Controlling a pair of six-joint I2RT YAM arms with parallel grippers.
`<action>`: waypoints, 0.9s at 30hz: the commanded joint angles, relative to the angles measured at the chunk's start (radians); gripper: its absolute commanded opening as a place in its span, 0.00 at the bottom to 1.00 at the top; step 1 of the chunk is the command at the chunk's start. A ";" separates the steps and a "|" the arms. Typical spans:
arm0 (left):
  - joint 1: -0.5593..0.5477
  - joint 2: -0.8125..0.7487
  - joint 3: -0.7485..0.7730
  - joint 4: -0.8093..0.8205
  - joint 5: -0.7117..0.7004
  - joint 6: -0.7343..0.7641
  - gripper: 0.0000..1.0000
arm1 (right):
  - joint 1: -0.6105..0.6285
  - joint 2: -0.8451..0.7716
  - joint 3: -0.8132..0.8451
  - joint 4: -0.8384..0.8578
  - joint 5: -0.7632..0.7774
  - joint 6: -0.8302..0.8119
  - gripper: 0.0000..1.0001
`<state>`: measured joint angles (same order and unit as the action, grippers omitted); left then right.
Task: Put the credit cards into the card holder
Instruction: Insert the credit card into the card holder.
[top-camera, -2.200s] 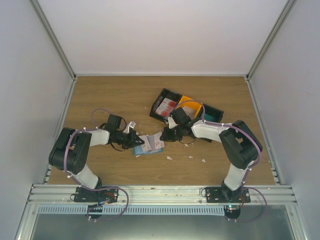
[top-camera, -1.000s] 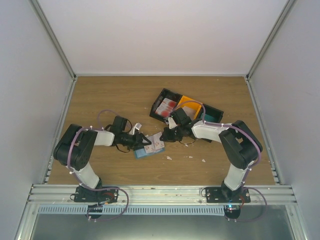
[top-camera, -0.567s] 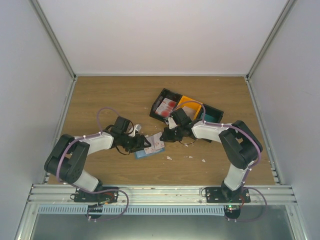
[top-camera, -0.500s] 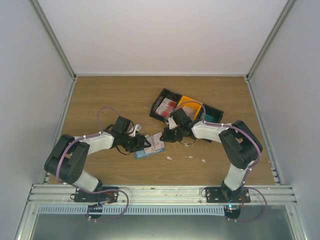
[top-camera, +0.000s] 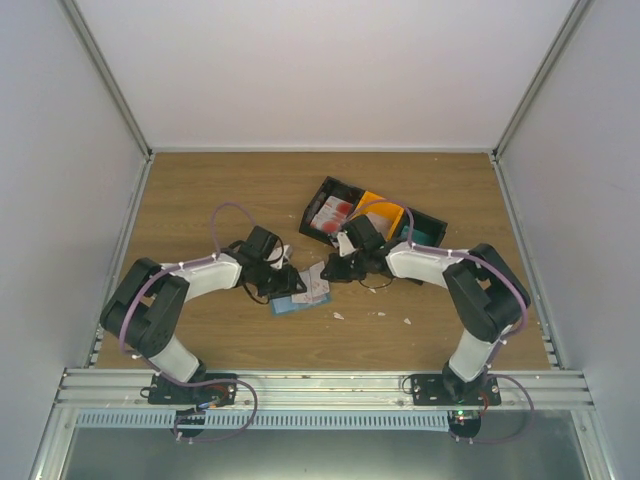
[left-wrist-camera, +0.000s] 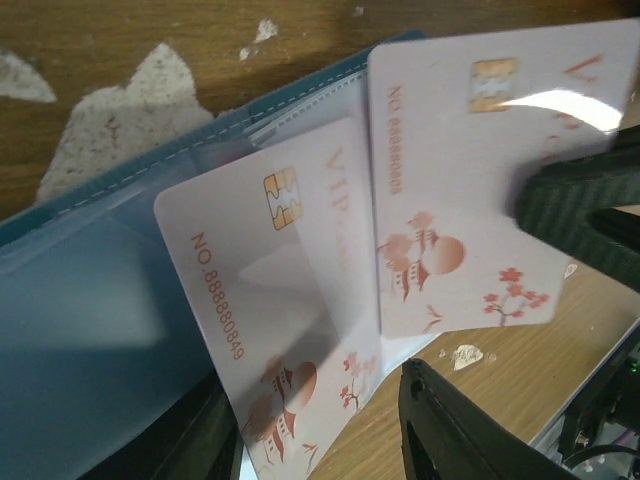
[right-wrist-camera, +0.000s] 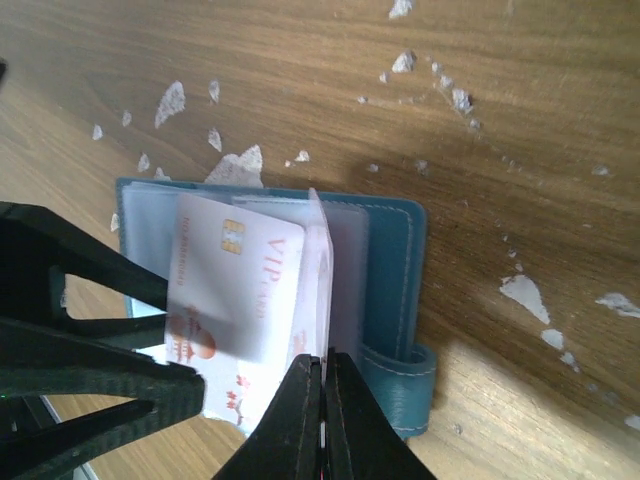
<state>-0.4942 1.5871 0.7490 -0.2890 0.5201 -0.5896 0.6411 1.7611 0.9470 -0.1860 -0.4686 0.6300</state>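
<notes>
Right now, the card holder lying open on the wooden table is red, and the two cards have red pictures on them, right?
Not quite. The card holder is blue, not red; the right wrist view shows that clearly. The rest is right: it lies open on the wooden table, and the two cards have red pictures on them.

Blue card holder (right-wrist-camera: 392, 262) lies open, flat on table (right-wrist-camera: 500, 110), clear pockets up. 2 pale cards (left-wrist-camera: 285, 320) w/ red blotches & gold chips: one held upright over it by right gripper; one on it, partly under film.
</notes>
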 joint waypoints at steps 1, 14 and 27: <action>-0.024 0.033 0.032 -0.027 -0.043 0.033 0.45 | -0.002 -0.080 0.038 -0.092 0.125 -0.058 0.00; -0.082 -0.033 0.019 -0.164 -0.179 0.013 0.53 | 0.044 -0.138 0.101 -0.333 0.415 -0.094 0.01; -0.144 0.010 0.078 -0.222 -0.289 0.001 0.49 | 0.133 -0.032 0.154 -0.365 0.415 -0.104 0.01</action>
<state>-0.6281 1.5547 0.8169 -0.4854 0.2668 -0.5907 0.7513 1.6909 1.0718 -0.5423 -0.0521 0.5453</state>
